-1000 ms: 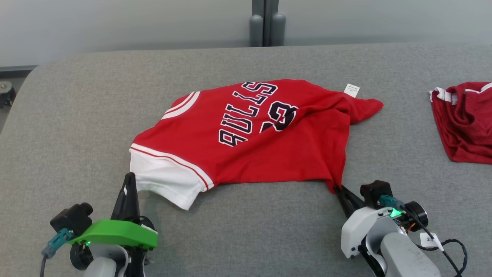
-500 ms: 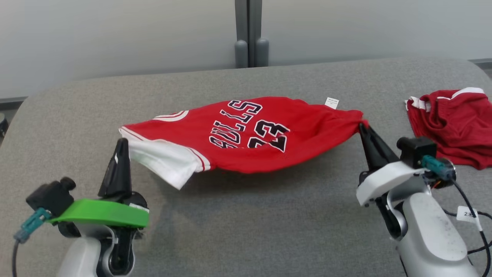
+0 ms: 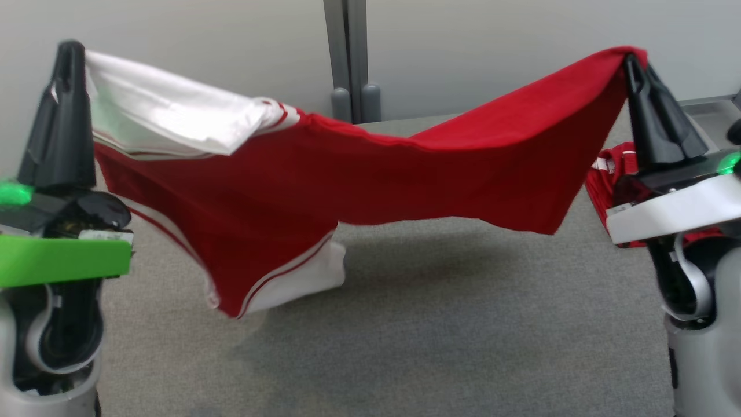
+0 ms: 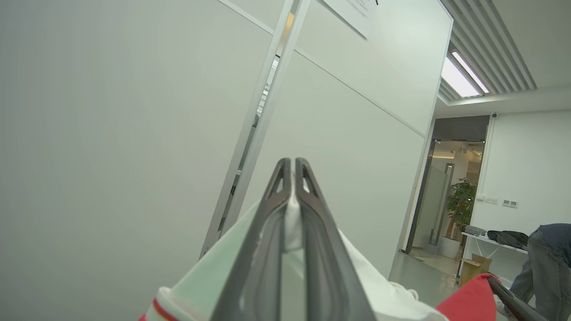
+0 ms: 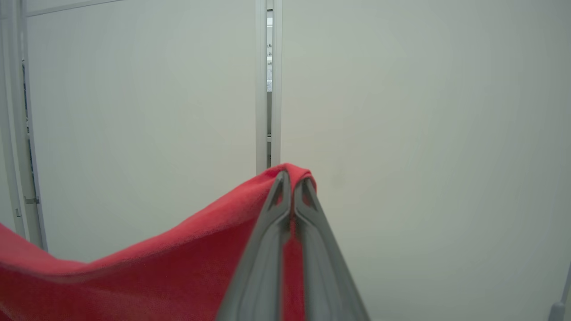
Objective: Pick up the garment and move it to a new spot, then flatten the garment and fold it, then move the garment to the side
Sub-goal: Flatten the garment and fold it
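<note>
So the left tool [image 3: 70, 49] is clamped tight on the red jersey [image 3: 370, 174] at its white sleeve end and the right tool [image 3: 632, 61] on a red corner. The jersey hangs sagging above the grey counter [image 3: 434, 324]. I'd spread both evenly before lowering, else it lands bunched.

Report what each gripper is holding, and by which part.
Both hold the red jersey, which hangs between them. The left gripper pinches its white sleeve, and the right gripper pinches a red corner.
</note>
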Controlling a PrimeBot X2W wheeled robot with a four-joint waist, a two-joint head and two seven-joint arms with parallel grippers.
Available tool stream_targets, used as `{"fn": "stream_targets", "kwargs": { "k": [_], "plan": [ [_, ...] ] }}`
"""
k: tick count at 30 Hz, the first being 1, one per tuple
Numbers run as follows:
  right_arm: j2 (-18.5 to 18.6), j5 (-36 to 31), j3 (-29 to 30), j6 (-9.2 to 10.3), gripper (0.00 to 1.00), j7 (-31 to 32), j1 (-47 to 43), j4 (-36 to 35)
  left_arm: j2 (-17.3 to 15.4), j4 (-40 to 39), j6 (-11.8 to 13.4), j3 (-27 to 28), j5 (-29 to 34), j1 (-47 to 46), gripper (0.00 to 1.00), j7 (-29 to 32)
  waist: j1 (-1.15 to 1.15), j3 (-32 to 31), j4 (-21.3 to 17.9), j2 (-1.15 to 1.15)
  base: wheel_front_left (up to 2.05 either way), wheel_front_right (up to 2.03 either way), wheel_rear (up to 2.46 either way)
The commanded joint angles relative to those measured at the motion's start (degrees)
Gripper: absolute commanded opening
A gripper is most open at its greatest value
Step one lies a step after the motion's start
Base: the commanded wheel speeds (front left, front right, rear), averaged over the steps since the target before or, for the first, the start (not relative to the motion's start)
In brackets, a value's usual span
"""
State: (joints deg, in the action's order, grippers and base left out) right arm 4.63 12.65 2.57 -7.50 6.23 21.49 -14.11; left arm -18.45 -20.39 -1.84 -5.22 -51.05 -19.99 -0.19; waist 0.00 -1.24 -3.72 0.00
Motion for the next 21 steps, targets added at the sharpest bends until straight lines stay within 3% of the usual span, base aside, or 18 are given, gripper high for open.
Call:
{"fn": "stream_targets", "kwargs": {
  "k": [1, 7, 11, 16, 21],
  "plan": [
    [0.62, 0.41, 0.63, 0.03, 0.00, 1.08, -0.28, -2.42, -1.27, -1.58, 0.60, 0.39, 0.72, -1.95, 0.00, 1.10, 0.00, -0.01, -0.25, 0.00, 0.00, 0.00, 0.00],
    [2.93, -1.73, 4.25, 0.03, 0.00, 5.93, 2.26, -12.42, -6.06, -6.16, 2.35, -0.13, 2.56, -11.04, 0.00, 8.26, 0.00, 1.48, -0.83, 0.00, 0.00, 0.00, 0.00],
    [4.52, -3.32, 4.96, 0.03, 0.00, 7.06, 3.51, -13.09, -7.25, -4.31, 1.83, -2.35, 3.64, -15.61, 0.00, 11.21, 0.00, 4.51, -0.68, 0.00, 0.00, 0.00, 0.00],
    [5.79, -4.86, 3.49, 0.04, 0.00, 5.99, 7.41, -9.07, -7.61, 1.97, 0.16, -5.80, 6.74, -22.23, 0.00, 12.35, 0.00, 10.63, -0.51, 0.00, 0.00, 0.00, 0.00],
    [6.55, -7.00, 1.29, 0.05, 0.00, 2.42, 17.54, 0.67, -7.60, 11.22, -1.90, -8.32, 11.05, -31.98, 0.00, 11.14, 0.00, 17.87, -0.74, 0.00, 0.00, 0.00, 0.00]
  ]
}}
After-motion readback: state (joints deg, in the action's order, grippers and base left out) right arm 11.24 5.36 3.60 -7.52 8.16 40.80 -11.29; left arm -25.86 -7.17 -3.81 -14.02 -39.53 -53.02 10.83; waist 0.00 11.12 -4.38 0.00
